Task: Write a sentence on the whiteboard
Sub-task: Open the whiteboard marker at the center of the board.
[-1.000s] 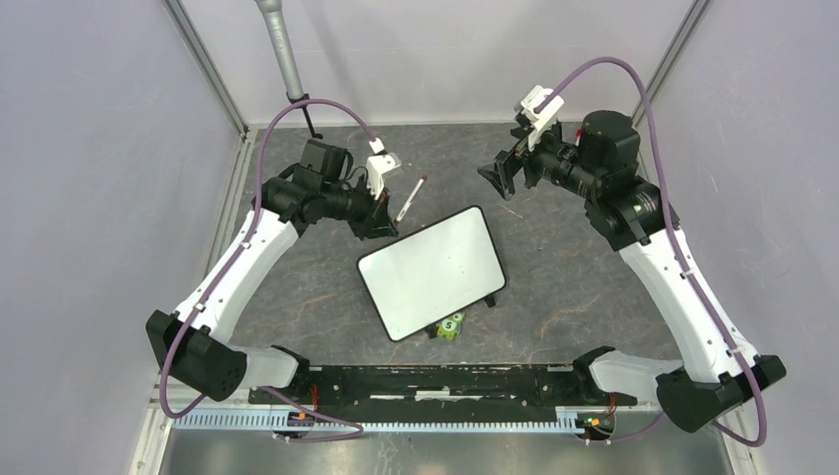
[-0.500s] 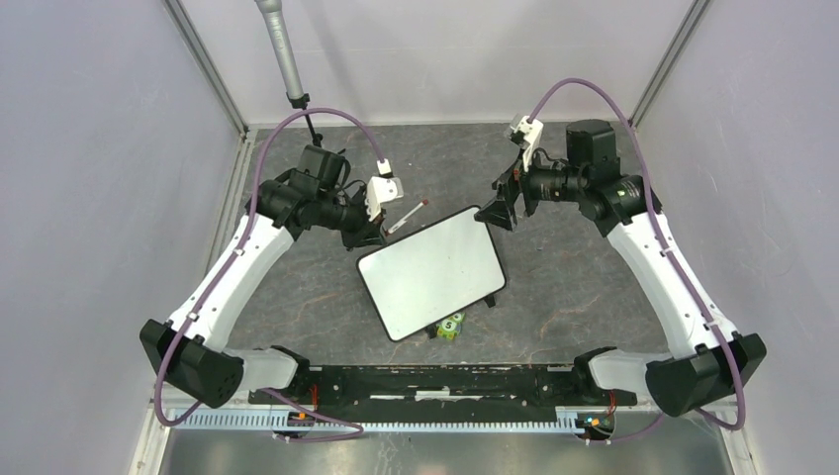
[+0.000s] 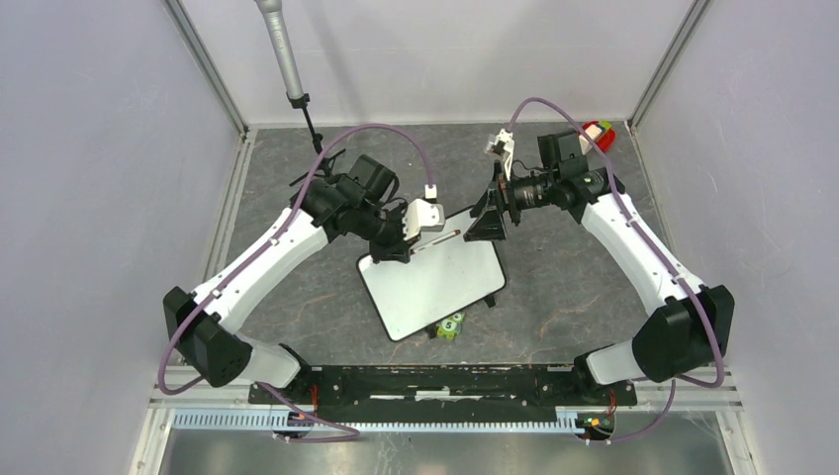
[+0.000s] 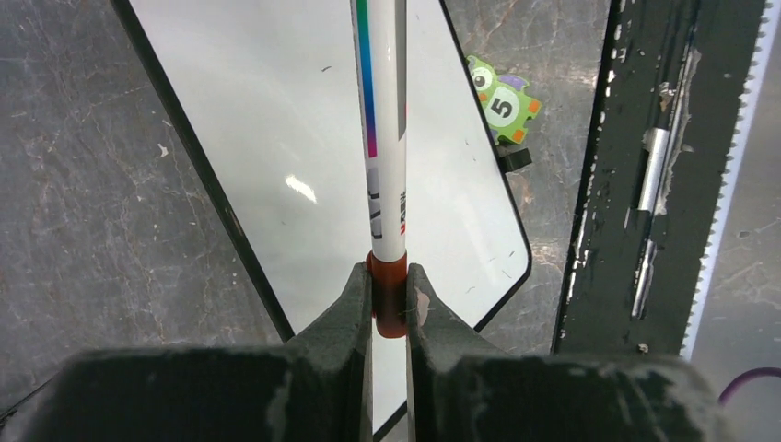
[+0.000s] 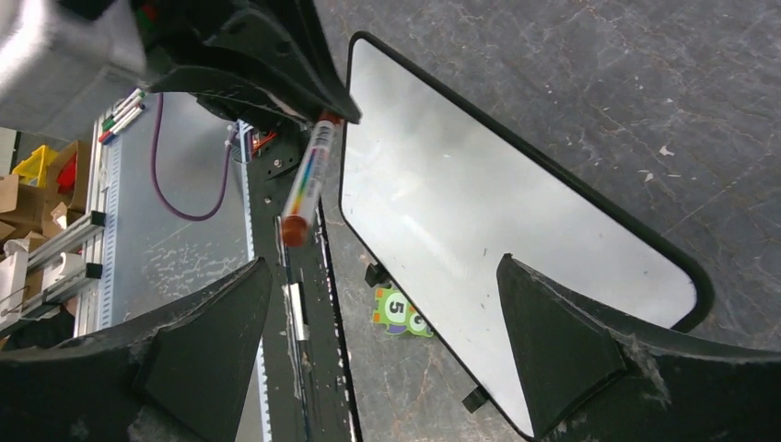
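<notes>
A blank whiteboard (image 3: 435, 273) with a black rim lies tilted on the grey table; it also shows in the left wrist view (image 4: 304, 157) and the right wrist view (image 5: 479, 212). My left gripper (image 3: 404, 245) is shut on a white marker (image 4: 385, 138) with a rainbow stripe and red ends, held level above the board's far-left edge. The marker also shows in the top view (image 3: 440, 238) and the right wrist view (image 5: 307, 180). My right gripper (image 3: 487, 220) is open and empty, above the board's far-right corner, facing the marker's free end.
A green number-5 puzzle piece (image 3: 451, 326) lies by the board's near edge. A red and yellow object (image 3: 597, 133) sits at the back right corner. A black rail (image 3: 435, 381) runs along the near edge. A grey pole (image 3: 280, 49) stands at the back left.
My left gripper carried the marker slightly down and toward the near side at the board's far-left edge, turning it. My right gripper came down and left toward the board's far-right corner.
</notes>
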Robot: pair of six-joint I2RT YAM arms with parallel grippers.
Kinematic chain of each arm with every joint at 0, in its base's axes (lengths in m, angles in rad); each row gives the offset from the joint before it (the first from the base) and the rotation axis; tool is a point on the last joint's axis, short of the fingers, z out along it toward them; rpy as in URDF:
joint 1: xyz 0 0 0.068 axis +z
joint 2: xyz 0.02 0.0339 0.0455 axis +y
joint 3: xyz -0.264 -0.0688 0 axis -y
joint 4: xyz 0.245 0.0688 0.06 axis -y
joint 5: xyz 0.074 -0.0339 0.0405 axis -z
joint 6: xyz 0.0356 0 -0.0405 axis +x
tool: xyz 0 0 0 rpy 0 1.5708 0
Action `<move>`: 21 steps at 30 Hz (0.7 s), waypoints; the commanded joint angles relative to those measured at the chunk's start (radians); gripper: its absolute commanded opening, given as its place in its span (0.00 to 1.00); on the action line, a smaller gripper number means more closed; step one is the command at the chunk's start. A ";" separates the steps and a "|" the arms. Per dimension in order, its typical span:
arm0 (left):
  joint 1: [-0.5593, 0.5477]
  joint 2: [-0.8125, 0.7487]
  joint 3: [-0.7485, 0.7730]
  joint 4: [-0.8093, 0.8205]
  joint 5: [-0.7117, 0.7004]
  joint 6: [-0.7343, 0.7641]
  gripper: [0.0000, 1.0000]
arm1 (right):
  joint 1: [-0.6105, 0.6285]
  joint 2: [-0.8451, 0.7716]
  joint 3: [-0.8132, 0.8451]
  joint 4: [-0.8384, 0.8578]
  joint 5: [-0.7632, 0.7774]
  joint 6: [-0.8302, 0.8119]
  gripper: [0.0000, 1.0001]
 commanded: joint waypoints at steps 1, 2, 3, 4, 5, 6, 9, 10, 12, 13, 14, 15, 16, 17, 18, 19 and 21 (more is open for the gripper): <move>-0.025 0.048 0.078 -0.013 -0.079 -0.014 0.02 | 0.016 -0.086 -0.060 0.155 -0.031 0.099 0.98; -0.026 0.057 0.090 -0.014 -0.076 -0.014 0.02 | 0.025 -0.091 -0.067 0.153 -0.014 0.108 0.98; -0.026 0.064 0.097 -0.014 -0.071 -0.016 0.02 | 0.029 -0.094 -0.076 0.157 0.016 0.138 0.98; -0.029 0.069 0.102 -0.014 -0.066 -0.014 0.02 | 0.028 -0.096 -0.086 0.158 0.056 0.190 0.98; -0.029 0.073 0.107 -0.015 -0.066 -0.013 0.02 | 0.028 -0.106 -0.099 0.164 0.085 0.221 0.98; -0.028 0.075 0.107 -0.014 -0.068 -0.011 0.02 | 0.028 -0.118 -0.113 0.170 0.115 0.227 0.98; -0.029 0.075 0.103 -0.013 -0.067 -0.007 0.02 | 0.026 -0.182 -0.182 0.250 0.121 0.227 0.98; -0.031 0.076 0.103 -0.013 -0.065 -0.007 0.02 | 0.026 -0.193 -0.201 0.284 0.093 0.233 0.98; -0.040 0.084 0.104 -0.014 -0.072 -0.007 0.02 | 0.025 -0.192 -0.213 0.324 0.054 0.265 0.98; -0.048 0.088 0.106 -0.014 -0.082 -0.005 0.02 | 0.026 -0.178 -0.197 0.308 0.033 0.257 0.98; -0.055 0.091 0.108 -0.014 -0.091 0.000 0.02 | 0.027 -0.164 -0.180 0.295 0.018 0.254 0.98; -0.062 0.095 0.109 -0.014 -0.101 0.003 0.02 | 0.027 -0.143 -0.163 0.276 0.010 0.255 0.98; -0.068 0.096 0.112 -0.015 -0.107 0.004 0.02 | 0.027 -0.126 -0.146 0.250 -0.008 0.240 0.98; -0.072 0.098 0.113 -0.014 -0.112 0.005 0.02 | 0.031 -0.109 -0.131 0.220 -0.011 0.226 0.98; -0.075 0.101 0.117 -0.014 -0.115 0.006 0.02 | 0.036 -0.096 -0.120 0.194 0.001 0.215 0.98; -0.077 0.103 0.120 -0.014 -0.116 0.006 0.02 | 0.041 -0.091 -0.118 0.183 0.010 0.212 0.98; -0.081 0.107 0.129 -0.015 -0.115 0.006 0.02 | 0.051 -0.092 -0.131 0.195 0.021 0.226 0.98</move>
